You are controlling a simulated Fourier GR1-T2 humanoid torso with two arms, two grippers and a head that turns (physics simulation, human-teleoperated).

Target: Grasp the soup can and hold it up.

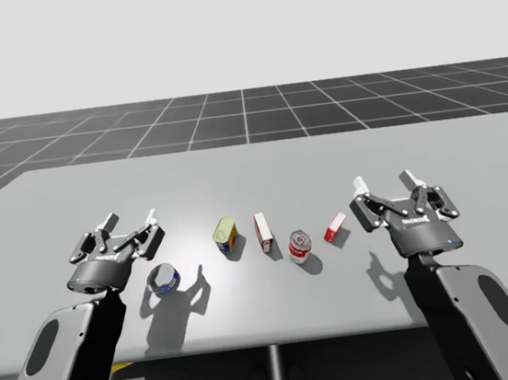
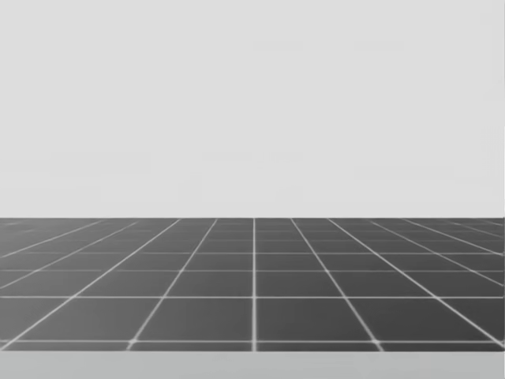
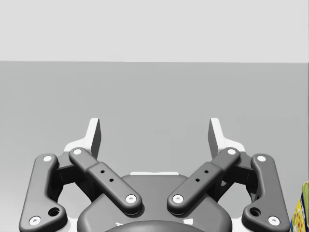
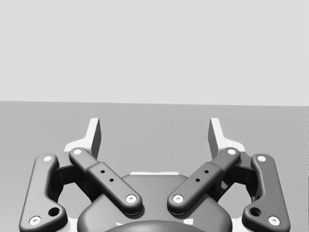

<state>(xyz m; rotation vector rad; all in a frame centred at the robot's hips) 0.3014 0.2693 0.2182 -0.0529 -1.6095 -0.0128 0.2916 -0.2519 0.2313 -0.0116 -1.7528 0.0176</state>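
The task is sitting at its very start: nothing is being gripped and nothing is being lifted. The soup can (image 1: 299,246), red and white, is standing upright on the worktop (image 1: 252,172) near the tall red-and-white box (image 1: 263,232). It is sitting on that box's right side and a little closer to me, with a gap showing between the two. Nothing is touching the can.

My right pincer (image 1: 385,188) is hovering well to the right of the tall box, beyond the soup can and beyond the small red box (image 1: 335,228) lying between them. Its fingers are standing wide apart with only air between them.

My left pincer (image 1: 131,225) is hovering well to the left of the tall box, past the yellow-green can (image 1: 226,235), and it is also gaping wide and carrying nothing. A blue can (image 1: 164,280) is sitting just beside it, on the side nearer me.

My head is looking out across the gridded floor (image 2: 252,284), not down at the row of things.

As I am judging it, the whole job is waiting to be done: reaching the can, closing on it and raising it. The right pincer is looking the handier of the two, though the small red box is lying close to its way in.
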